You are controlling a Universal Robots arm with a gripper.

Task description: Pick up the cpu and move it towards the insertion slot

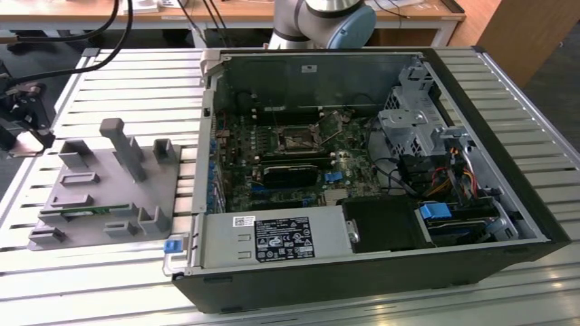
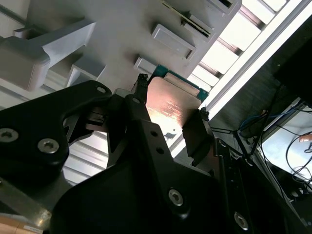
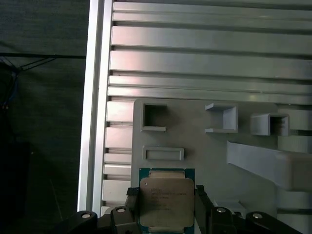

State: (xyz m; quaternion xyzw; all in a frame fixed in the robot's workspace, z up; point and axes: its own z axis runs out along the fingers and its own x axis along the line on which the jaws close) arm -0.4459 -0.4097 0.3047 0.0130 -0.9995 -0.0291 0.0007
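Black hand point(image 3: 166, 197) grips the small square silvery cpu with thin rim point(image 3: 166, 207) by two opposite edges, at the grey plastic fixture point(image 3: 209, 146) edge above the slatted desk point(image 3: 195, 44). In the exterior view the shiny-framed insertion slot point(image 1: 297, 139) is well apart, at 3 o'clock from the hand.

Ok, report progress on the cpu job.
Done: the gripper grips the cpu by two opposite edges. In hand: the cpu is over the grey fixture; it has lifted clear. Left: the whole trip to the slot, inside the case, toward the exterior view's right of the fixture.
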